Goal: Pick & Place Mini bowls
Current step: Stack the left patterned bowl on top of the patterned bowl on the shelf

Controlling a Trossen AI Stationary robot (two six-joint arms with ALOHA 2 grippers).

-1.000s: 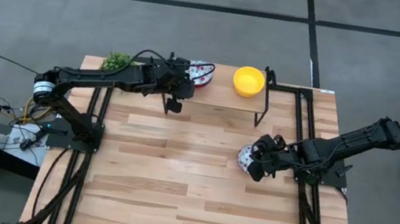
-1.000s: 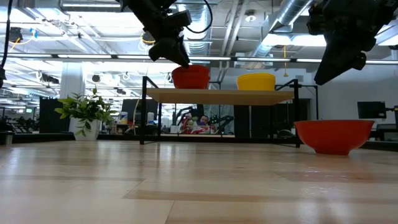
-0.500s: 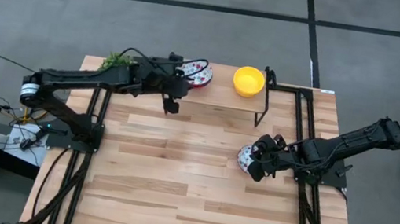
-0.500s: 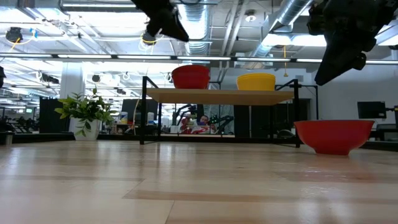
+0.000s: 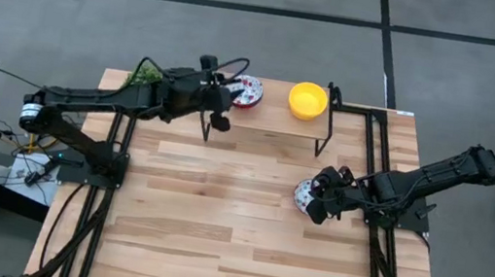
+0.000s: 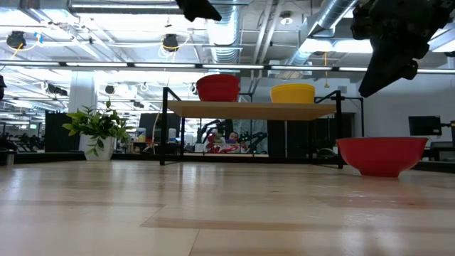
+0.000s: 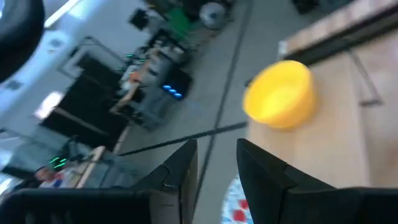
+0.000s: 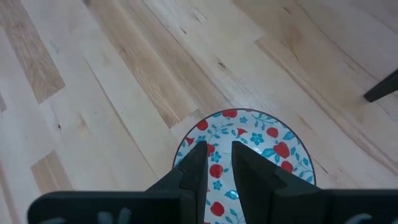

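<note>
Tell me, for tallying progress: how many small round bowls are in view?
3: a yellow bowl and a floral bowl on the raised shelf; another floral bowl on the table under the right gripper. Others may be hidden.

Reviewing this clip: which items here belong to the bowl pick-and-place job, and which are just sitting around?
Job items:
- floral bowl on shelf
- yellow bowl on shelf
- floral bowl on table, under the right gripper
- left gripper, above the shelf

Bystanders:
- potted plant
- shelf

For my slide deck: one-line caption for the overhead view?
Left gripper beside a floral bowl and yellow bowl on the shelf; right gripper above another.
</note>
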